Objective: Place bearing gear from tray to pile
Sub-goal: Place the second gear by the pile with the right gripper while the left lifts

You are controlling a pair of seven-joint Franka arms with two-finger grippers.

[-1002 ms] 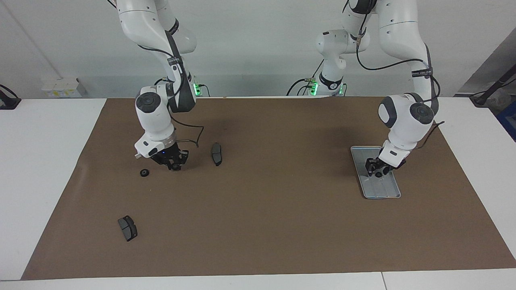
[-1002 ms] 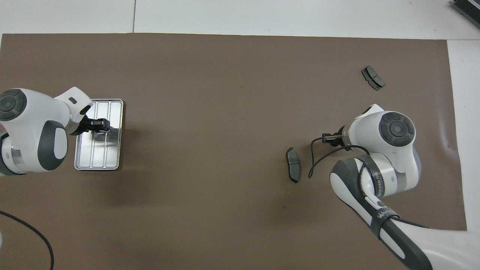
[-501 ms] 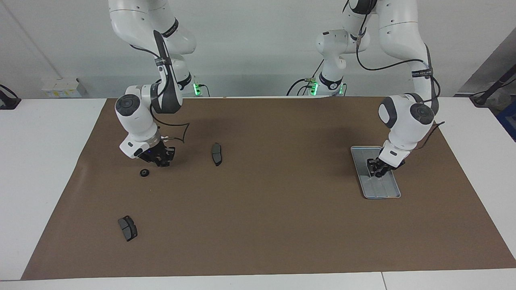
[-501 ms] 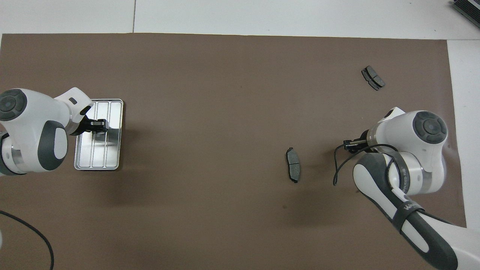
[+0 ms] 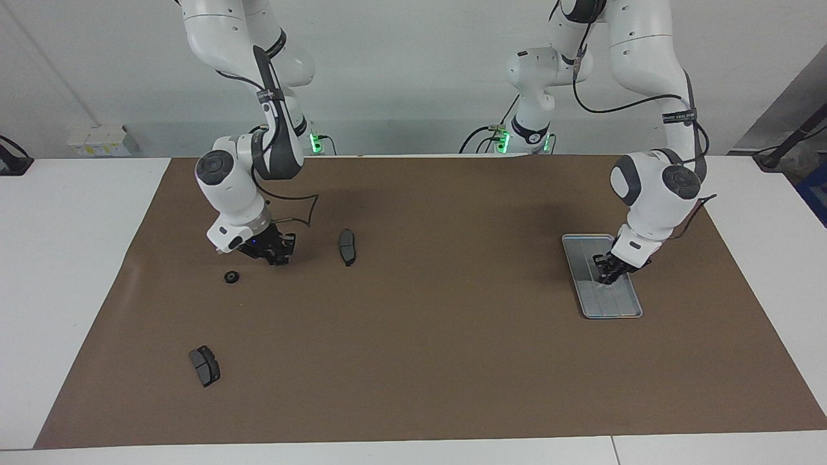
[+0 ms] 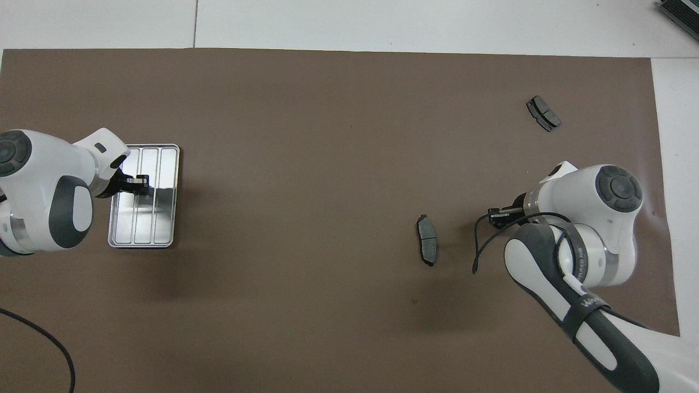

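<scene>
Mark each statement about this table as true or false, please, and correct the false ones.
1. The left claw is over the tray. True.
2. The tray lies toward the right arm's end of the table. False: it lies toward the left arm's end.
3. The right claw is over the brown mat, near the small black round part. True.
4. A brake pad lies on the tray. False: one brake pad and the other brake pad both lie on the mat.

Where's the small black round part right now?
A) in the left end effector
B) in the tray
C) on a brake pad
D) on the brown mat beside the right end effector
D: the small black round part lies on the brown mat, beside the right end effector, not in the tray.
</scene>
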